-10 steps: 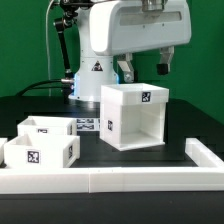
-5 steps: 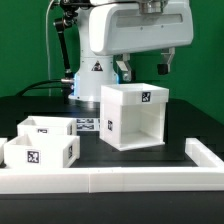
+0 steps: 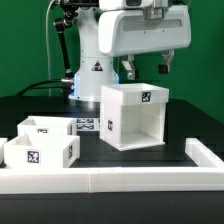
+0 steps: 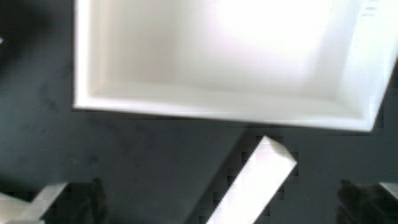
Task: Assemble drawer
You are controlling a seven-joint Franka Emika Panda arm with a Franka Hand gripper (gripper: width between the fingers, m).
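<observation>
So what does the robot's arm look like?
The arm is white and rounded, and it ends in a big boxy white block. There is a triangle warning sticker low on it, and black cables run up beside it. The gripper under the block has two small dark fingers.

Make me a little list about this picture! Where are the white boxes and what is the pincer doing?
pincer: open, empty, up above the housing
housing: upright on the black table, open front toward the camera
near tray: at the exterior view's left of the housing, outside it
far tray: just behind the near tray, also outside
trays fitted: none yet
</observation>
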